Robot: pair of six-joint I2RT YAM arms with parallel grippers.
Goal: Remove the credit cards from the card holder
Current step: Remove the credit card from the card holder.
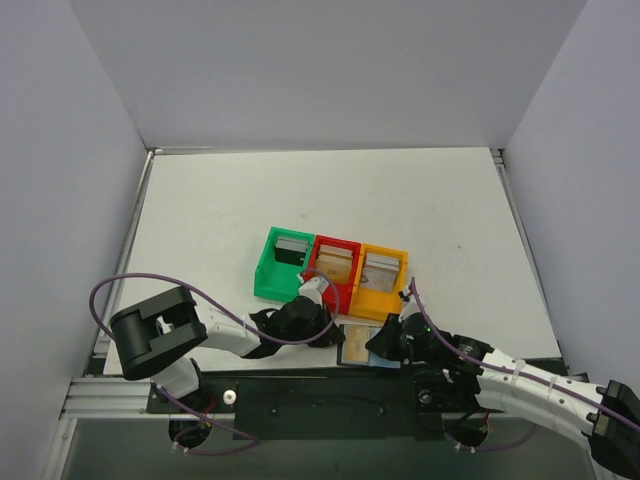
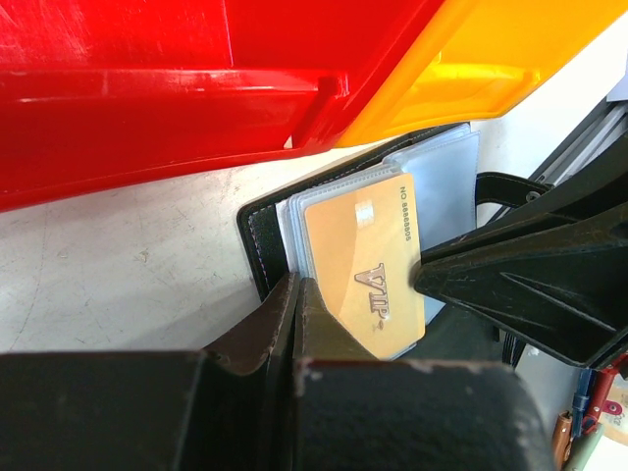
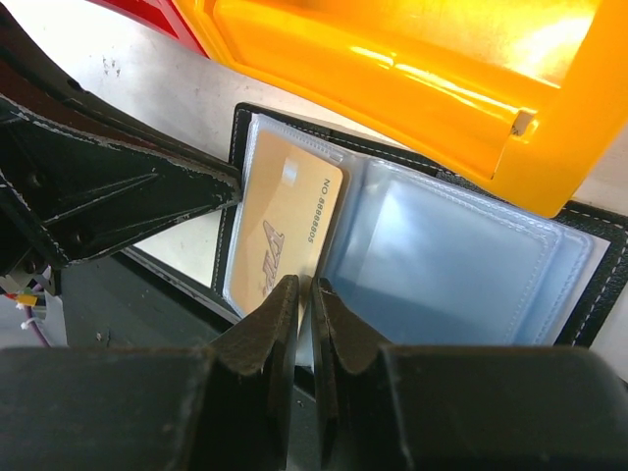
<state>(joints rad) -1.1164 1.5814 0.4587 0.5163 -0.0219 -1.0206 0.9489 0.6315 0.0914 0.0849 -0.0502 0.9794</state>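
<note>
The card holder [image 1: 358, 347] is a black wallet with clear sleeves, lying open in front of the coloured boxes. A gold card [image 2: 368, 265] marked VIP sits in its left sleeve, also seen as the gold card [image 3: 289, 221] in the right wrist view. My left gripper [image 2: 295, 287] is shut, with its tips on the black cover [image 2: 257, 235] at the holder's left edge. My right gripper [image 3: 305, 291] is closed to a thin slit at the gold card's near edge, with a pale thin edge between its jaws. The right-hand sleeves [image 3: 442, 255] look empty.
A joined row of green [image 1: 270, 270], red [image 1: 345, 295] and orange [image 1: 375, 302] open boxes stands just behind the holder, each with a card in it. Both arms crowd the table's near edge. White walls enclose the table.
</note>
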